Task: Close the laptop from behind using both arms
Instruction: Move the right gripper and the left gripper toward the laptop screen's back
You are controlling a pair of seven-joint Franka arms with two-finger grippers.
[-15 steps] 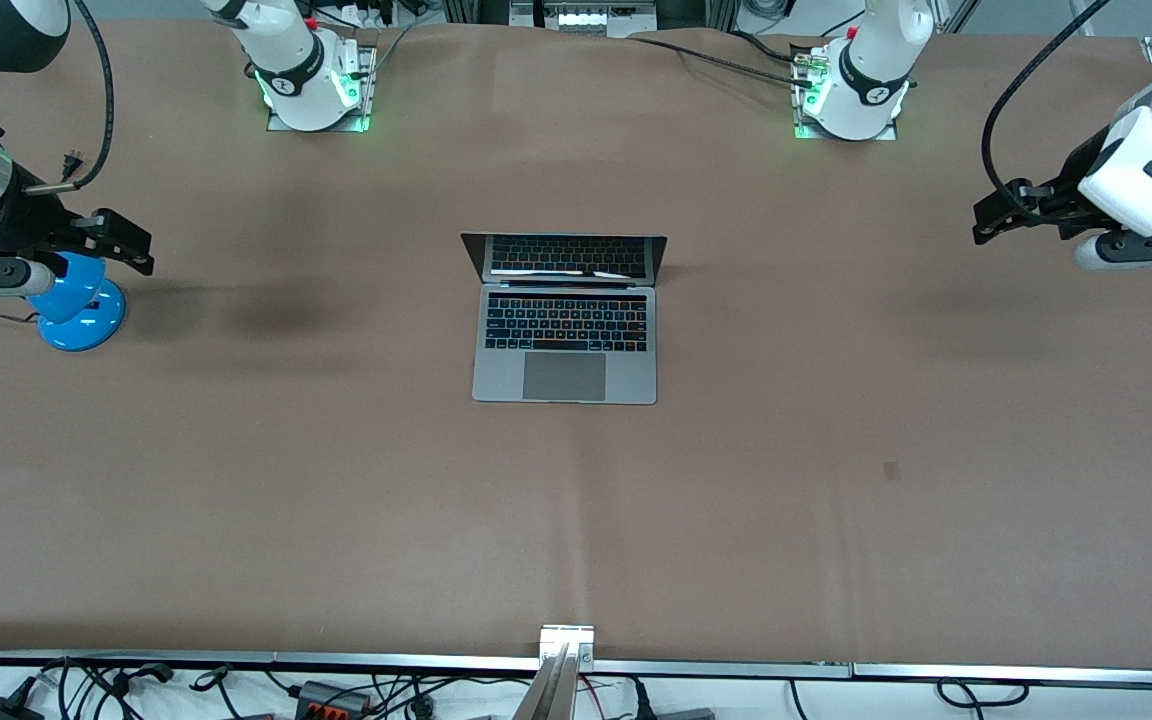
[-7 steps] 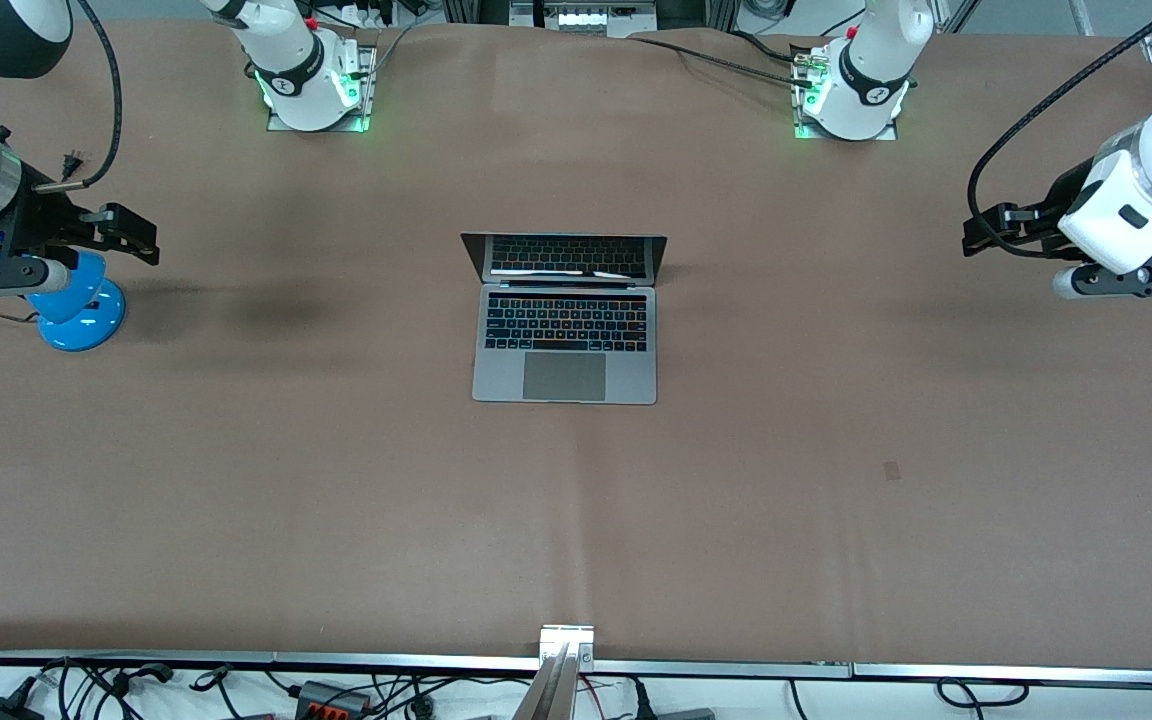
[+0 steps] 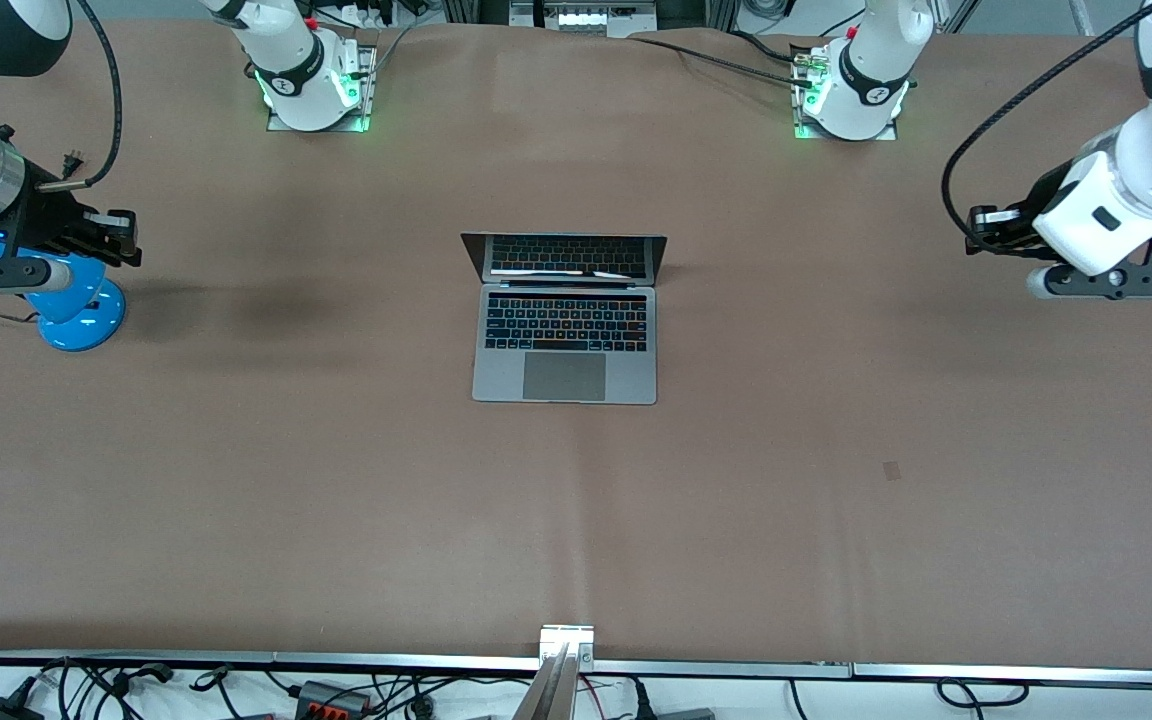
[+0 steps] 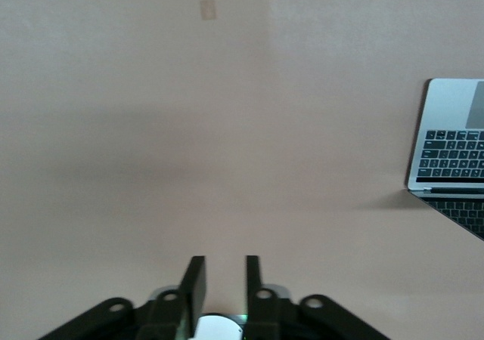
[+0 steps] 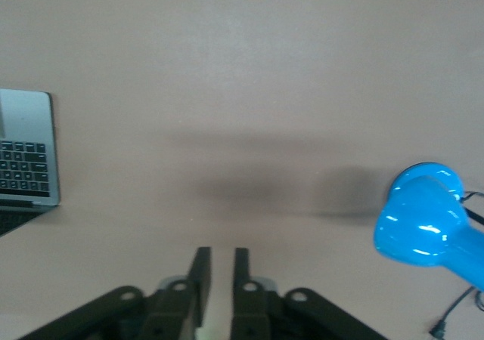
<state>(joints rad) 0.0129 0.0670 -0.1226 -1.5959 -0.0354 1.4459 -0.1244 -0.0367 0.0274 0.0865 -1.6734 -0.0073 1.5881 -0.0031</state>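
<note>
The silver-grey laptop [image 3: 564, 345] stands open at the middle of the table, its dark screen upright and facing the front camera. Its edge shows in the left wrist view [image 4: 454, 143] and in the right wrist view [image 5: 26, 151]. My left gripper [image 3: 973, 232] hangs over bare table toward the left arm's end, well away from the laptop. In its wrist view [image 4: 225, 261] the fingers stand close together with nothing between them. My right gripper [image 3: 131, 240] hangs over bare table beside the blue lamp toward the right arm's end. In its wrist view [image 5: 221, 251] it is also drawn together and empty.
A blue desk lamp [image 3: 76, 305] stands off to one side of my right hand and shows in the right wrist view [image 5: 420, 223]. Both arm bases [image 3: 316, 90] [image 3: 851, 95] stand along the table edge farthest from the front camera. Brown table [image 3: 576, 520] spreads around the laptop.
My left hand has swung in toward the laptop and lowered a little. My right hand has turned slightly. The laptop has not moved.
</note>
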